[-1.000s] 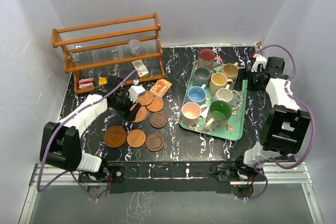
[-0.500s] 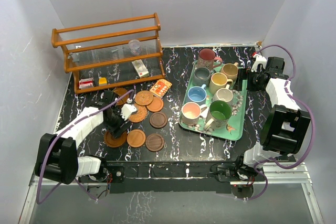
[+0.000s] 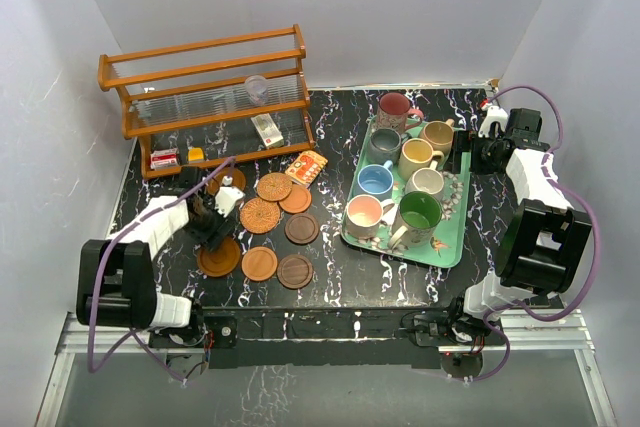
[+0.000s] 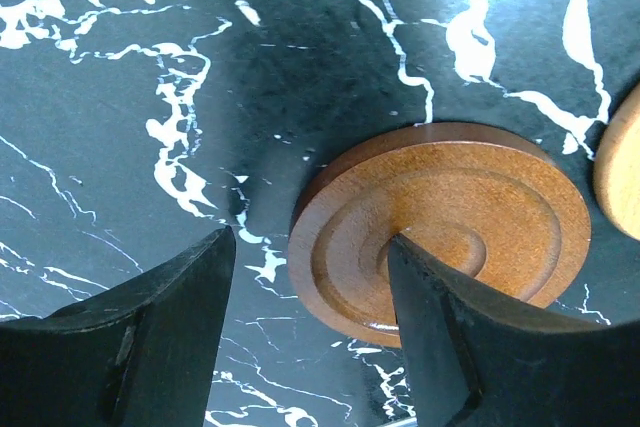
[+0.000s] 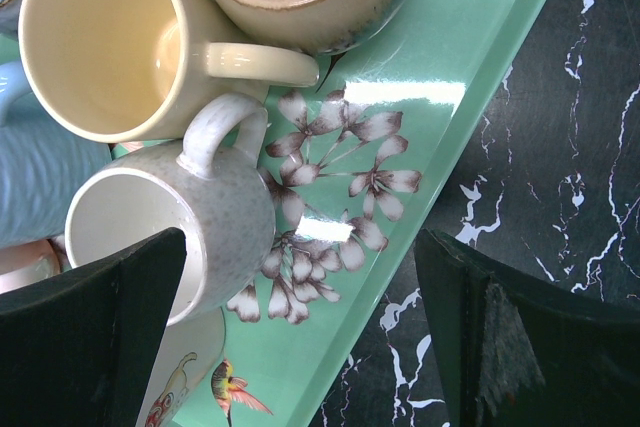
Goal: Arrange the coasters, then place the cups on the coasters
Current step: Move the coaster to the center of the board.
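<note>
Eight handled ceramic cups [image 3: 416,209] all stand in the mint-green flowered tray [image 3: 452,239] and none is on a coaster, so the second half of the task is not begun. The flat round wooden coasters [image 3: 259,263] lie on the black marbled desk [image 3: 340,292]. Three make a rough row at the near edge, the others form a loose cluster beside the left jaws, and one is partly hidden behind the left arm [image 3: 160,219]. I judge that the arranging is the step in hand.

The left jaws stand half apart and hold nothing. A dark brown ringed coaster [image 4: 470,217] lies below them, its rim in the gap and its middle under one finger; I cannot tell whether they touch. Beyond that finger a lighter coaster [image 4: 622,177] lies just beside, and beyond the other finger the desk is bare.

The right jaws are wide and empty, over the tray's rim near a speckled off-white cup [image 5: 160,217]. Cups crowd at one finger's side; bare desk lies past the other.
</note>
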